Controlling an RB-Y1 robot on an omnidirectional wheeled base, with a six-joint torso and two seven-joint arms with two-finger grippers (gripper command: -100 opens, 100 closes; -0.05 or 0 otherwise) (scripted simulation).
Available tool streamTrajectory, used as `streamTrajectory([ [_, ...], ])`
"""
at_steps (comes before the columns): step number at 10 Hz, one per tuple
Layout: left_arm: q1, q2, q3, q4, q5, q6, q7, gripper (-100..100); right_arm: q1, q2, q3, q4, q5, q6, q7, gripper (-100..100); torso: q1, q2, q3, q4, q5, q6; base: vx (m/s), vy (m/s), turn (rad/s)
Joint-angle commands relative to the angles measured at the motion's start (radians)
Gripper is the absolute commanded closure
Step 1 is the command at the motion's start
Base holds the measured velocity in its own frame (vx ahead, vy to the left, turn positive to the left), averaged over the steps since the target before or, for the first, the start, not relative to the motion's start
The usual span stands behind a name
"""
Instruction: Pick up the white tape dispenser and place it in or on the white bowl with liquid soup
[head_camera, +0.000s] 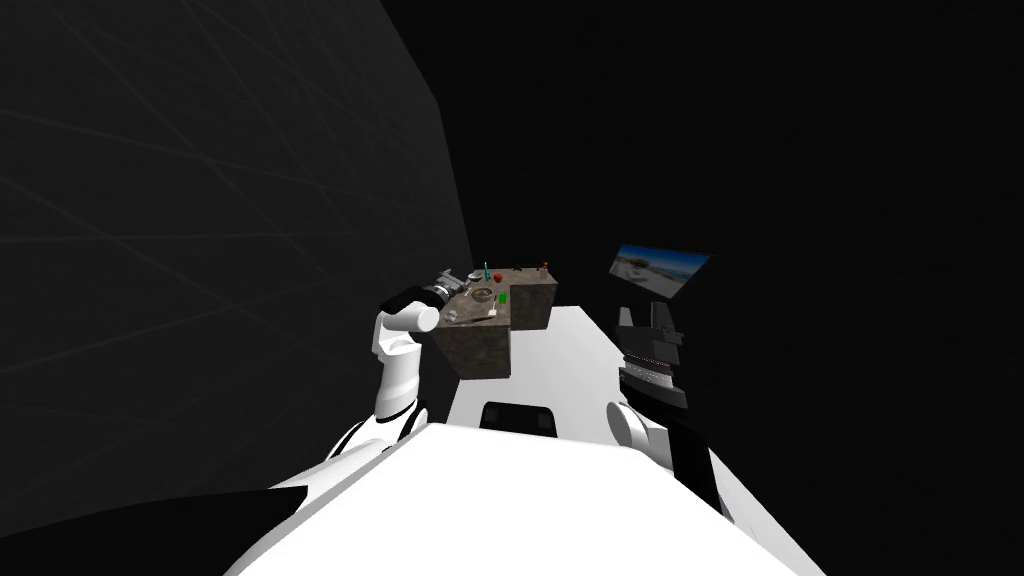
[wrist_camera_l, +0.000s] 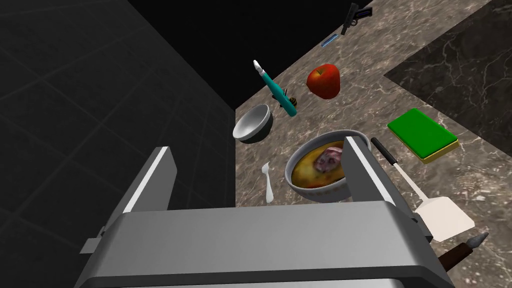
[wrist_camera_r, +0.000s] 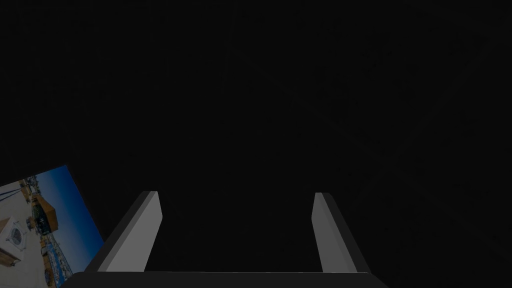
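- The left arm rises from the shoulder, bends at the elbow and reaches forward. This puts the left gripper (wrist_camera_l: 260, 145) at the edge of the brown marbled counter (wrist_camera_l: 360, 100), next to a dark wall (wrist_camera_l: 100, 100).
- Its pincer is wide apart with nothing held, and one blade overlaps the rim of the soup bowl (wrist_camera_l: 300, 186).
- The right arm is raised at the robot's right, well apart from the counter. The right gripper (wrist_camera_r: 237, 195) is also wide and holds nothing.
- The head view shows both arms, with the counter as a small block. The left wrist view shows the things on it one by one.
- The soup bowl holds yellow-orange soup (wrist_camera_l: 307, 170) with a pale pinkish lump (wrist_camera_l: 327, 159) in it. Whether that lump is the tape dispenser cannot be told.
- A small bowl (wrist_camera_l: 253, 122) lies tilted at the counter's edge, its inside bare.
- A white fork (wrist_camera_l: 268, 181) lies just beside the soup bowl. A white spatula (wrist_camera_l: 425, 195) lies on its other side, with a green block (wrist_camera_l: 422, 134) near it.
- A red apple (wrist_camera_l: 324, 81) and a teal tool (wrist_camera_l: 276, 92) lie farther off.
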Motion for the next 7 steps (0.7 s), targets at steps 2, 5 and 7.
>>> streamTrajectory([
  [2,-0.011,0.021,0.010,0.032,0.016,0.072,0.059,-100,0.000,0.000,0.000,0.000,0.000,0.000,0.000,0,-0.001,0.001,0.001,0.000,0.000,0.000,0.046,0.025,0.009],
  [5,-0.025,0.035,0.014,0.063,0.021,0.143,0.111,-100,0.000,0.000,0.000,0.000,0.000,0.000,0.000,0,-0.001,0.001,0.001,0.000,0.000,0.000,0.051,0.024,0.011],
  [7,-0.025,0.035,0.014,0.063,0.021,0.175,0.114,-100,0.000,0.000,0.000,0.000,0.000,0.000,0.000,0,0.001,0.000,0.000,0.000,0.000,0.000,0.053,0.029,0.004],
])
